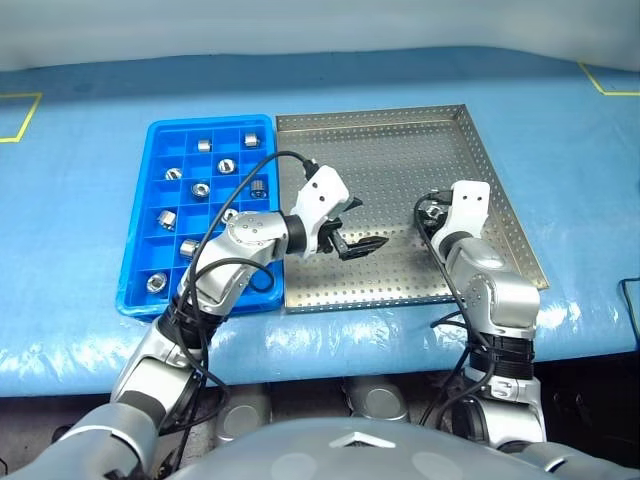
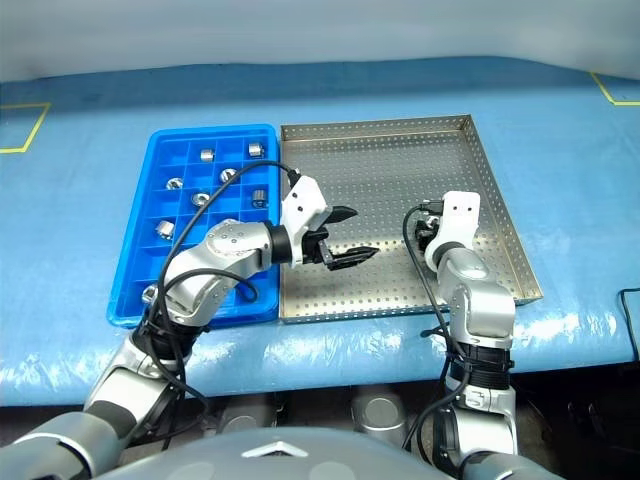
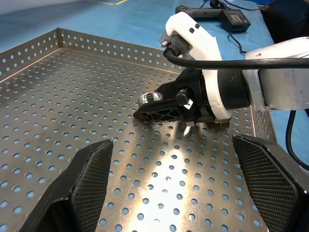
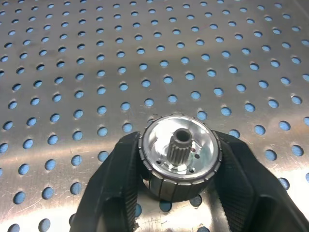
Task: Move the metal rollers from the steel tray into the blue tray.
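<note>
Steel tray [image 1: 400,160]: silver, perforated floor, low rim, flat on the table, touching blue tray [image 1: 140,250] on its left. Blue tray: gridded compartments, about nine rollers [image 1: 200,188] scattered one per cell, some upright, some on their sides. One roller [image 4: 179,155] on the steel tray's right side, upright, shiny, hollow splined hub, clamped between right gripper [image 4: 178,169] fingers.

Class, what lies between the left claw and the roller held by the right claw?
Only bare steel tray floor, seen from the left wrist, separates the left claw from the roller.
</note>
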